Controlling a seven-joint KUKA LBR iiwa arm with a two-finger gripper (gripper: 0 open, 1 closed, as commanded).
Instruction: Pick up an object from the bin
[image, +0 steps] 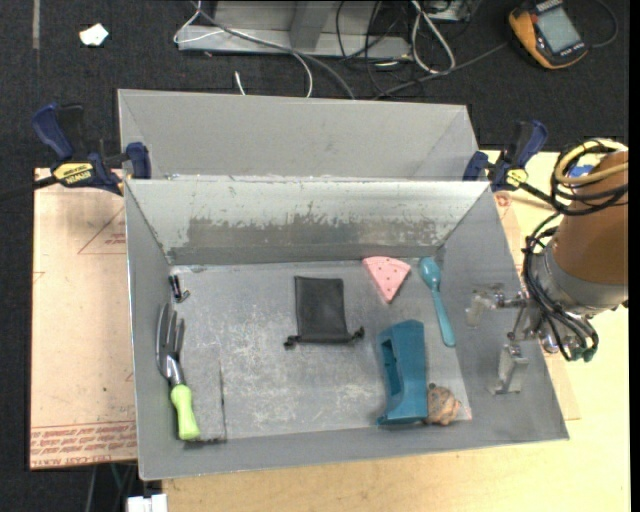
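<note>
Grey metal bin (300, 150) viewed from above. The gripper (500, 338) is hanging over the bin's right sloping wall, at the end of the arm (590, 250) that is reaching in from the right and is cut off by the edge of the view. Its two metal fingers (485, 298) are standing apart, with nothing lying between them, though cables at the wrist are partly masking their roots.

No thing is being held. Nearest the gripper, a teal spoon (436, 300) is lying just to its left at the foot of the right wall, bowl toward the far side. A small tan lump (443, 403), too small to identify, is resting near the gripper at the near right, touching a blue block-shaped thing (403, 375).

A pink wedge (387, 275) is lying far of the block, just beside the spoon's bowl. A flat black pouch (320, 308) with a dark cord at its near edge is occupying the middle of the floor.

Well apart at the left, a metal tool with a green handle (175, 385) is lying along the left wall. A small dark item (178, 290) far of it and a thin dark strip (222, 395) beside it are proving hard to make out.
</note>
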